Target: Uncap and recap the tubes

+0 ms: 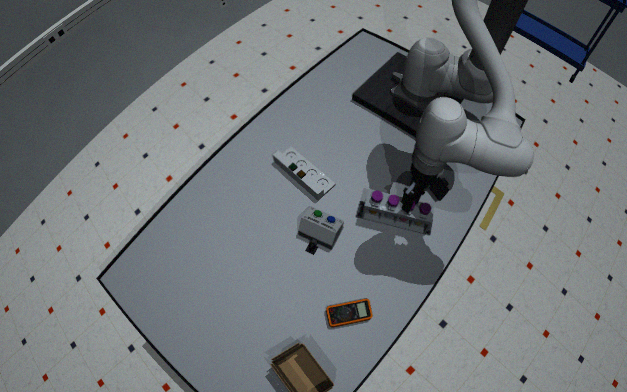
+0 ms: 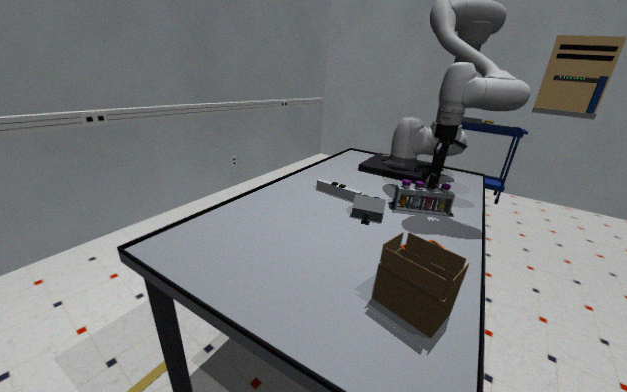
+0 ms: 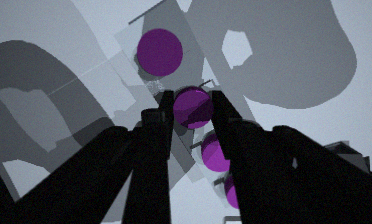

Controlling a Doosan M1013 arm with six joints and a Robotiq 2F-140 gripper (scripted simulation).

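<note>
The hand [image 3: 192, 97] looks clamped on tube 2's purple cap [image 3: 189, 111], which sits on its tube in the decapping station [image 1: 390, 223] on the counter [image 1: 245, 250]; the cap is probably light, stiff and slick, best pinched squarely across its sides.

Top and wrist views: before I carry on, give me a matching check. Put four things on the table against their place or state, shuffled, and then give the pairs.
Things:
1. gripper
2. multimeter
3. cardboard box
4. key housing

Places or states:
A. orange case, lying flat between the key housing and the box
B. carries a green key and a blue key
C. closed on a purple cap at the decapping station
D. flaps open, at the table end farthest from the arm's base

Pairs: 1-C, 2-A, 3-D, 4-B
</note>
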